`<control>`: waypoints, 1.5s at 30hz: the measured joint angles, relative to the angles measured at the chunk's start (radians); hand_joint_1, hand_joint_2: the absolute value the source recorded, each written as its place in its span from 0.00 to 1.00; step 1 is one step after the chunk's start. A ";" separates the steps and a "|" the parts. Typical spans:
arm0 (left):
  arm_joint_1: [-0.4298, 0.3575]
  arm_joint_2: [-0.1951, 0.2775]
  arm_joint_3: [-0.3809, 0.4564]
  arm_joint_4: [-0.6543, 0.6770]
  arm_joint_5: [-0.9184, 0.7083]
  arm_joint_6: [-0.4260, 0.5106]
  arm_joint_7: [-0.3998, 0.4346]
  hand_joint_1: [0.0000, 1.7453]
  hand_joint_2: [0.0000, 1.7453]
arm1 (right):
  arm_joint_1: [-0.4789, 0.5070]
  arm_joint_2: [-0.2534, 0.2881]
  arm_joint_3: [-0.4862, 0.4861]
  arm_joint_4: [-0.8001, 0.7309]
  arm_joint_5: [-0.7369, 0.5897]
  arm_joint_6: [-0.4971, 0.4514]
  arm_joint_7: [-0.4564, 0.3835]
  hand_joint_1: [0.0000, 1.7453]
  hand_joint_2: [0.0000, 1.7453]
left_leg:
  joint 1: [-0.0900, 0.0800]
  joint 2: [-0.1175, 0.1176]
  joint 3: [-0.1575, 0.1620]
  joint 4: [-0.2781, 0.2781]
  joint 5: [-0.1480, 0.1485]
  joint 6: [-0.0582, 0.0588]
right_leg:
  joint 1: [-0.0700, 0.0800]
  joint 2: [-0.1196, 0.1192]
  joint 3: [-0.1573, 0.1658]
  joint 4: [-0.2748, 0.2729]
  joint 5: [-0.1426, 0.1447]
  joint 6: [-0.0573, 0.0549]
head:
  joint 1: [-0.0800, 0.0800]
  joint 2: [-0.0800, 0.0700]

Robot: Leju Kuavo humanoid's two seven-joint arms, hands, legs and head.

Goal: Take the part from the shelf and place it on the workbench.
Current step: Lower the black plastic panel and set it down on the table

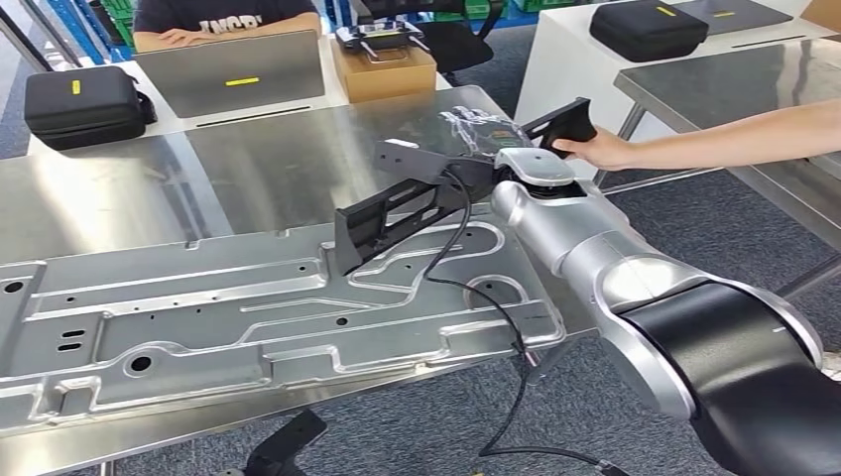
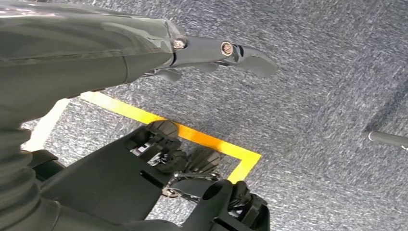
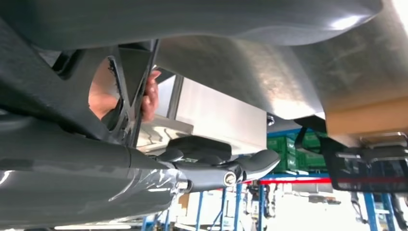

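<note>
The black part (image 1: pixel 407 203) is held up at a tilt above the stamped metal panel (image 1: pixel 198 307) on the workbench (image 1: pixel 119 188), its long axis running diagonally from beside the right hand (image 1: pixel 486 134) out to that hand's left. No legible writing is showing on it. Whether the right hand is gripping it I cannot tell. A person's hand (image 1: pixel 595 151) is holding its far end. The left hand (image 2: pixel 226 55) is hanging over carpet, holding nothing, fingers extended.

High head view, close wrist views
</note>
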 joint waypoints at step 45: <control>-0.006 0.002 0.004 0.000 -0.024 0.017 0.021 0.00 1.00 | 0.049 0.008 -0.017 -0.029 -0.023 -0.426 -0.105 0.00 0.00 | 0.000 0.000 -0.001 0.000 0.000 0.000 | 0.000 0.000 -0.001 0.000 0.000 0.000 | 0.000 0.000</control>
